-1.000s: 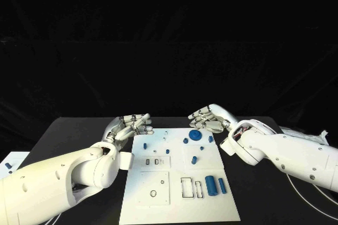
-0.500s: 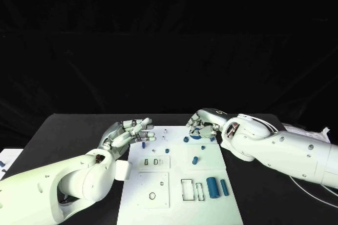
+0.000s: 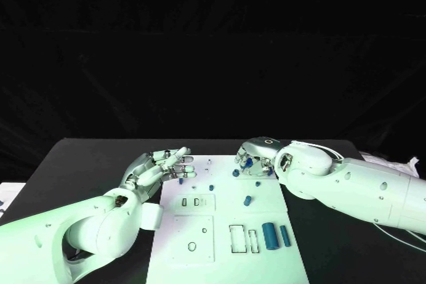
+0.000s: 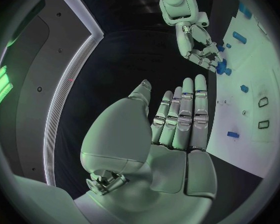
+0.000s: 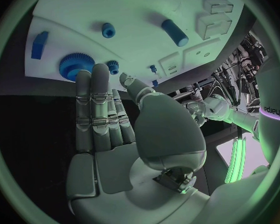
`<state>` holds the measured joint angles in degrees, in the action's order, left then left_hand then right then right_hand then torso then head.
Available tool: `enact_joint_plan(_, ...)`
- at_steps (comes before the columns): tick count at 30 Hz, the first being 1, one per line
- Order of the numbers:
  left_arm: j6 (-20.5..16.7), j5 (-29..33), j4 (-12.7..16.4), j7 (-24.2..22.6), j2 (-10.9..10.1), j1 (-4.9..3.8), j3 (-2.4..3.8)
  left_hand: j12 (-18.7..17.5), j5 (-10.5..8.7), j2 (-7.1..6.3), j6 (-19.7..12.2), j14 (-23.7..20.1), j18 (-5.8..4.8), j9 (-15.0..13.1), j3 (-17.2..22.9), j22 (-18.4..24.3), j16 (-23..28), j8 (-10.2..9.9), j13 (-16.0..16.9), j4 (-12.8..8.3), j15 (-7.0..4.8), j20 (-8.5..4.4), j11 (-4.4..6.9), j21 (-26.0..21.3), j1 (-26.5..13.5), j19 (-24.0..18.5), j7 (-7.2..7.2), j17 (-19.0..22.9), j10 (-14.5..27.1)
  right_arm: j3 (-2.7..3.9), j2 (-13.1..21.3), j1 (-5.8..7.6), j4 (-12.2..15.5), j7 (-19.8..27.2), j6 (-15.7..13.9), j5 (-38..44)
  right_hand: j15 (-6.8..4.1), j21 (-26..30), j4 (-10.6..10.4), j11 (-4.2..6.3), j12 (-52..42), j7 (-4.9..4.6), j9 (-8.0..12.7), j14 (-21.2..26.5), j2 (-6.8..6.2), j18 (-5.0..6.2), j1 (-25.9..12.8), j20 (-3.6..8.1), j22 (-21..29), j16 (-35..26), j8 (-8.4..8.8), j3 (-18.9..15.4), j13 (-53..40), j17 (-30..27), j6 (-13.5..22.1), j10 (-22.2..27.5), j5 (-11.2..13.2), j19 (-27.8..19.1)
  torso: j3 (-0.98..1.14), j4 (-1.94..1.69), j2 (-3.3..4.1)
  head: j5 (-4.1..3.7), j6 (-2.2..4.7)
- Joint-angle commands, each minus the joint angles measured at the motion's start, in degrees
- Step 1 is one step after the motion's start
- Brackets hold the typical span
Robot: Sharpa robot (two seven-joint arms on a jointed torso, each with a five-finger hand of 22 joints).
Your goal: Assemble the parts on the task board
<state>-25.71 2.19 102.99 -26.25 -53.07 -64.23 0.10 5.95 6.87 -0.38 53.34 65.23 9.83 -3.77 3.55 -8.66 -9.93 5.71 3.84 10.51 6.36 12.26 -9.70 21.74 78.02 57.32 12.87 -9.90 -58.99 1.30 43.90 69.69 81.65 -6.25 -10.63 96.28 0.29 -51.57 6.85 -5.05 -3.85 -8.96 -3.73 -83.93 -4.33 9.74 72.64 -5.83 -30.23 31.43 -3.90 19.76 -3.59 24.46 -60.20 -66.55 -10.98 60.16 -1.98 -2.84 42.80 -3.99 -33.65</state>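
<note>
The white board (image 3: 226, 231) lies in the middle of the black table (image 3: 80, 158), with small blue pieces spread over it. The right hand (image 3: 253, 161) hangs over the board's far edge, at about twelve o'clock from its middle, fingers straight and side by side, holding nothing; their tips reach a blue gear (image 5: 76, 65) and sit near a smaller blue toothed piece (image 5: 113, 66). The left hand (image 3: 162, 166) hovers at the board's ten o'clock corner, fingers extended and slightly apart, empty. Two blue cylinders (image 3: 269, 235) lie at about four o'clock, beside rectangular slots (image 3: 236, 238). A short blue peg (image 3: 247, 201) lies near the middle.
</note>
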Motion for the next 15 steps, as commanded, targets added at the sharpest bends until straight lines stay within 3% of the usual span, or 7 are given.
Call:
enact_joint_plan(1, 1.5, 0.5, 0.1, -0.6, 0.0, -0.12, 0.06, -0.2, 0.21, 0.55, 0.4, -0.3, 0.57, 0.0, -0.3, 0.1, 0.4, -0.3, 0.0, 0.1, 0.14, 0.13, 0.01, -0.3, -0.2, -0.1, 0.08, -0.1, -0.4, 0.02, -0.4, 0.09, -0.3, -1.4, 3.2, 3.4, -0.28, -1.4, -0.7, -0.19, 0.3, 0.14, -0.1, -1.9, -0.59, 0.34, 0.1, -0.15, -1.7, 0.8, 0.19, 0.1, 0.0, 0.4, 0.3, 0.7, 0.3, 0.2, -0.02, -0.08, 0.47, -0.11, 0.05)
enact_joint_plan(15, 1.6, 0.6, -0.1, -1.1, 0.0, -0.14, 0.07, -0.3, 0.22, 0.64, 0.4, -0.3, 0.56, 0.0, -0.3, 0.1, 0.4, -0.4, 0.0, 0.1, 0.15, 0.14, -0.01, -0.3, -0.2, -0.1, 0.11, -0.1, -0.4, 0.01, -1.6, 0.09, -1.1, -1.0, 3.9, 3.0, -0.3, -9.4, -2.3, -0.16, 0.2, 0.17, -0.1, -1.8, -0.75, -0.97, 1.2, -0.22, -11.5, 6.0, 0.09, 1.3, 0.0, 3.0, 0.1, 0.6, -0.1, 3.8, 0.01, -0.2, 0.91, -0.06, 0.16)
